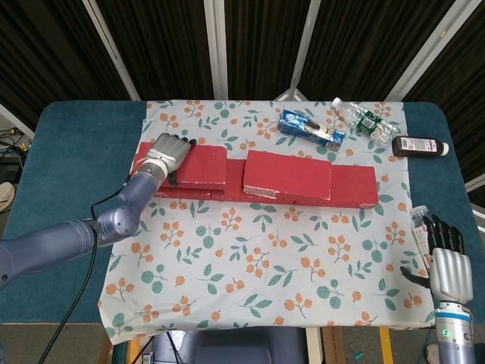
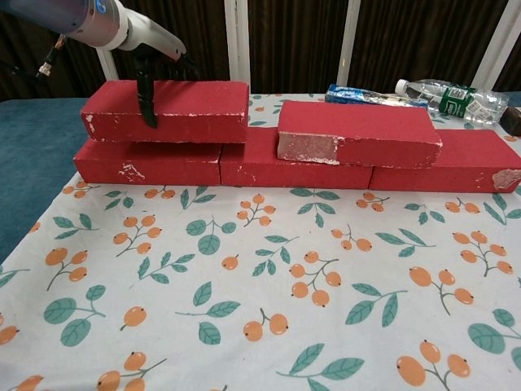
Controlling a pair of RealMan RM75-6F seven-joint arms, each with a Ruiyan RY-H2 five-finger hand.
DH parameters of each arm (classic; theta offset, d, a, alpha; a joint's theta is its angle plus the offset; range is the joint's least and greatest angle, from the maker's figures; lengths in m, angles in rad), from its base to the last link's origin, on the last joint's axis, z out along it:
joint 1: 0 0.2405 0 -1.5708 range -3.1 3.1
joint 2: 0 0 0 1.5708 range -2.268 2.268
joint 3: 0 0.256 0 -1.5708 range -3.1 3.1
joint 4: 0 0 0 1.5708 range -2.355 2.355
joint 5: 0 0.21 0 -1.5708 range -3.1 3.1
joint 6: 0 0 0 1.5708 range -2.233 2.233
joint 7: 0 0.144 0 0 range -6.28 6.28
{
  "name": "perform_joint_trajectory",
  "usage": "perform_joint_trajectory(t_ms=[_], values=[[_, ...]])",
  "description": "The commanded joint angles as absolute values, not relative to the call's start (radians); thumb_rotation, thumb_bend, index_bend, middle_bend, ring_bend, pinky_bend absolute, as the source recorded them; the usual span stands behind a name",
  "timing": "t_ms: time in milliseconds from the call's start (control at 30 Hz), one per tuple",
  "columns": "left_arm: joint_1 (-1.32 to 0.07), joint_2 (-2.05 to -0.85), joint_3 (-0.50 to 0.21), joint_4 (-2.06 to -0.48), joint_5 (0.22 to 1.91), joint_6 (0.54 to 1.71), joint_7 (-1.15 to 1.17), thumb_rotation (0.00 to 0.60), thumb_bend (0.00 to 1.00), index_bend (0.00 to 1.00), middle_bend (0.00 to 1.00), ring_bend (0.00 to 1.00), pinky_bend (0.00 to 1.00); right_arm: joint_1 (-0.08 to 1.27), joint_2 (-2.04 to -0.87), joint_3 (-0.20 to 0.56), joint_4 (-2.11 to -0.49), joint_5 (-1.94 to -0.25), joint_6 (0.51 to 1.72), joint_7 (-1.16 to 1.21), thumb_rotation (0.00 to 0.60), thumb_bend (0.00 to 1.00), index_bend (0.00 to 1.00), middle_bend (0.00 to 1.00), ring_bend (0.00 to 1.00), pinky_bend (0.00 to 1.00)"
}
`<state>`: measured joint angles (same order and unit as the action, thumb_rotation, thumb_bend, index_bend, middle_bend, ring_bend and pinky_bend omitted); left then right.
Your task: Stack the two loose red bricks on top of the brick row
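A row of red bricks (image 1: pixel 355 186) (image 2: pixel 293 168) lies across the floral cloth. One red brick (image 1: pixel 288 176) (image 2: pixel 358 134) rests on top of the row, right of centre. A second red brick (image 1: pixel 201 166) (image 2: pixel 191 111) is held just above the row's left end, overhanging the seam below. My left hand (image 1: pixel 170 152) (image 2: pixel 146 57) grips this brick near its left end, with the thumb (image 2: pixel 147 102) down the front face and the other fingers behind. My right hand (image 1: pixel 446 263) hovers over the table's front right corner, fingers apart and holding nothing.
At the back right of the cloth (image 1: pixel 258 273) lie a blue packet (image 1: pixel 311 129) (image 2: pixel 366 96), a clear plastic bottle (image 1: pixel 369 122) (image 2: pixel 452 99) and a brown bottle (image 1: pixel 419 145). The teal table (image 1: pixel 61 167) shows at both sides.
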<state>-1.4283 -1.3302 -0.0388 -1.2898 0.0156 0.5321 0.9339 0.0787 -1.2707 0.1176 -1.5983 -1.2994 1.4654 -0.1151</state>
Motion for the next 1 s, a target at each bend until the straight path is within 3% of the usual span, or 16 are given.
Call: perform_joint_trajectory(t_ms=[33,1000], values=[[-1.440,-1.339,-0.025,-1.282,0.012,0.535,0.921,0.600,0.07,0.35,0.33,0.25,0.23,0.077,-1.268,0.119,-1.601,-1.298,1.467,-0.118,0.600,0.15,0.00,0.00,0.00,0.00],[-1.549,-1.470,0.083,-1.165,-0.062,0.527,0.855,0.600,0.07,0.34,0.33,0.24,0.23,0.057,-1.254,0.139,-1.614,-1.296,1.492,-0.099,0.600,0.15,0.00,0.00,0.00,0.00]])
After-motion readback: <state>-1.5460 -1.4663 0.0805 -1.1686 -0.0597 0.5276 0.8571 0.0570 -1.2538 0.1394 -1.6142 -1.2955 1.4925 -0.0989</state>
